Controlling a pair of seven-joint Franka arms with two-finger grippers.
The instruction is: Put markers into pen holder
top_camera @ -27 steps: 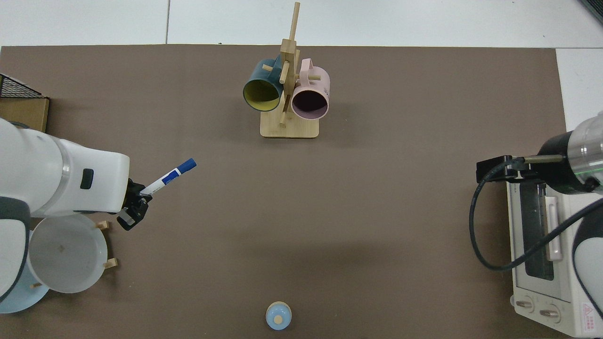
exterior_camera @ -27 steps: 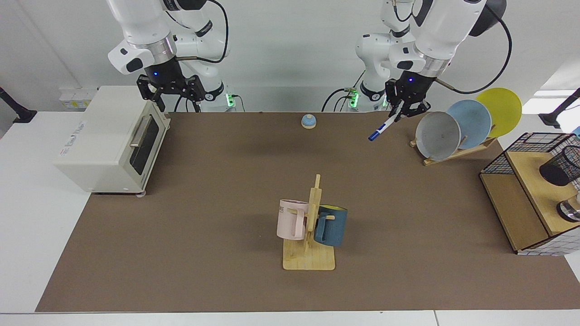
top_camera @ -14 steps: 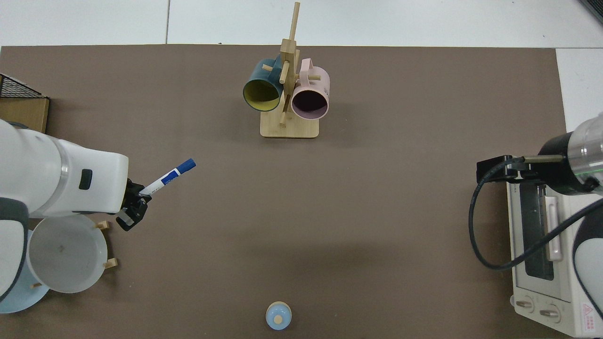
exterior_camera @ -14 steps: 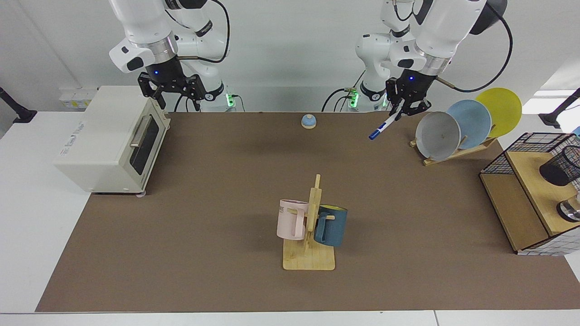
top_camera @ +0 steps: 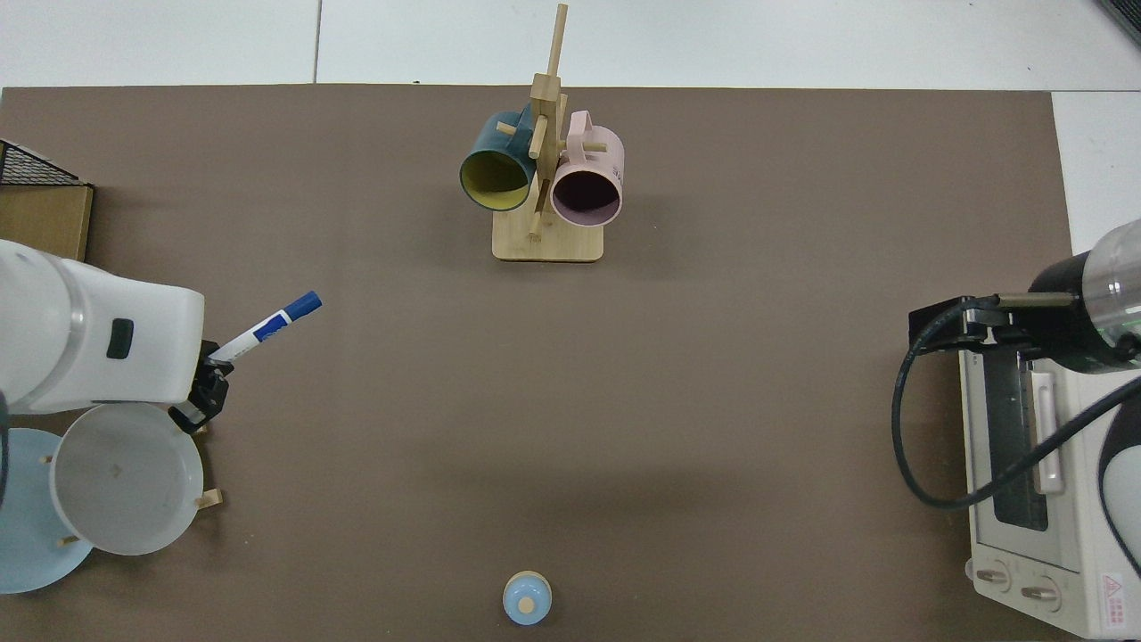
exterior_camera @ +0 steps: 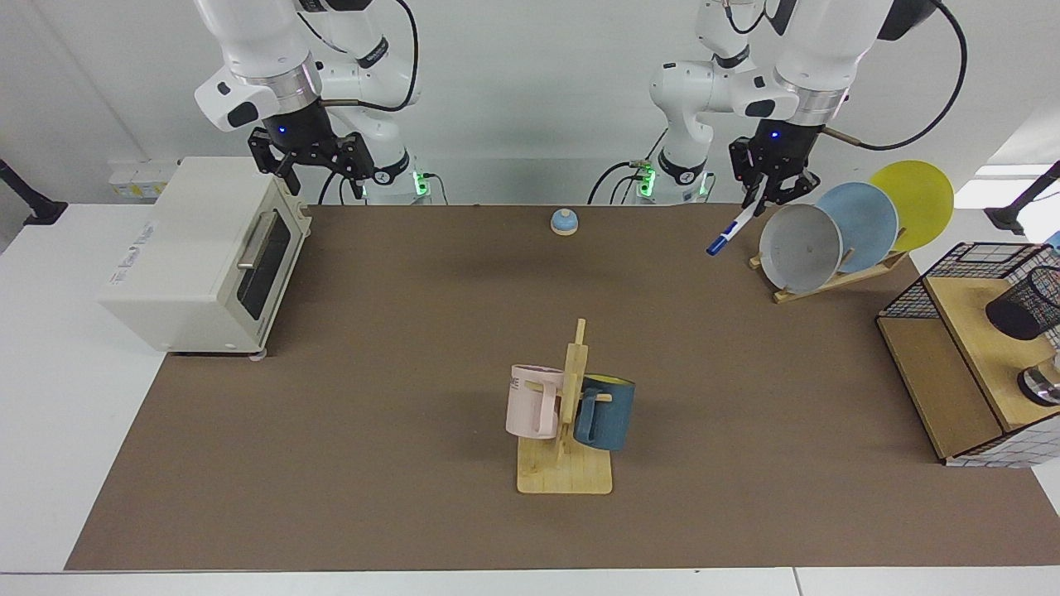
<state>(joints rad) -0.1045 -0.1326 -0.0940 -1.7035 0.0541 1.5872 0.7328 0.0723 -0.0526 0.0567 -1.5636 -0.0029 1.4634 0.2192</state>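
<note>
— Where is the marker (exterior_camera: 732,230)?

— In my left gripper (exterior_camera: 767,192), off the mat (exterior_camera: 397,348). My jaws are clamped on its upper, white end. In the facing view it hangs just beside the grey plate (exterior_camera: 800,247), which stands first in the rack (exterior_camera: 836,280) in front of the blue plate (exterior_camera: 863,222) and the yellow plate (exterior_camera: 915,203).

— Which way does it point?

— Its long axis is tilted, neither upright nor flat. The blue cap is the low, free end. In the facing view the cap points down and toward that view's left, away from the plates. In the top view the marker (top_camera: 264,327) runs from my left gripper (top_camera: 207,392) out over the bare mat, cap end leading toward the mug stand (top_camera: 545,241), though well apart from it.

— And the holder?

— The holder (exterior_camera: 1023,305) is black mesh. It stands on the wooden shelf (exterior_camera: 952,364) at the facing view's right edge, beyond the rack, well apart from the marker. It is cut off by the edge of that view.

— Your other hand?

— My right gripper (exterior_camera: 308,170) waits above the toaster oven (exterior_camera: 199,252), its jaws apart and holding nothing. In the top view it sits over the oven's (top_camera: 1034,499) door end.

— Anything else on the mat?

— A pink mug (exterior_camera: 530,401) and a blue mug (exterior_camera: 606,412) hang on the stand in the middle, and a small blue bell (exterior_camera: 564,221) sits near the far edge.
</note>
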